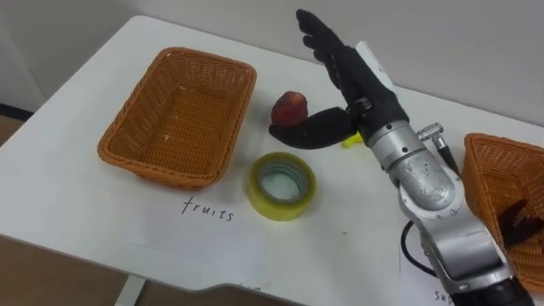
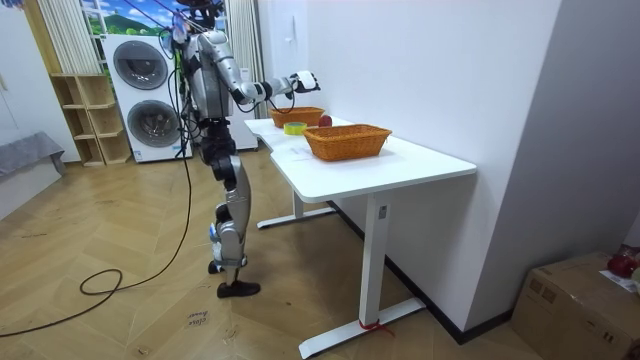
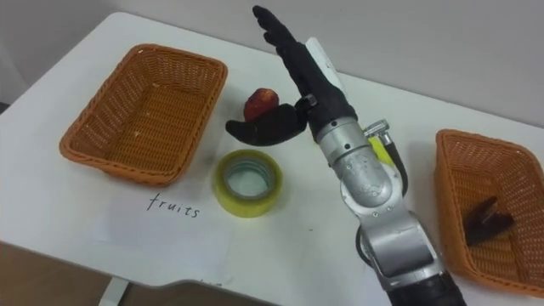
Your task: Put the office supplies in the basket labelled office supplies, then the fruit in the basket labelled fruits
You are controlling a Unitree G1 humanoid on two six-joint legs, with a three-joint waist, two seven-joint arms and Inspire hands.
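Observation:
A red fruit (image 1: 290, 106) lies on the white table (image 1: 85, 204), just right of the empty wicker basket (image 1: 153, 170) that has a handwritten label in front of it. My right hand (image 1: 344, 68) hovers over the fruit's right side, open, its fingers straight and pointing to the far edge. Its thumb reaches left below the fruit. A yellow tape roll (image 1: 282, 185) lies flat in front of the fruit. A small yellow-green thing (image 1: 348, 142) peeks from under the wrist. The second wicker basket (image 3: 450, 170), at the right, holds a dark object (image 3: 486, 219).
In the room view I stand at the long left side of the table (image 2: 420, 160), which runs along a white wall. Washing machines (image 2: 140, 65) stand behind me. A cardboard box (image 2: 580, 300) sits on the floor at the room view's right.

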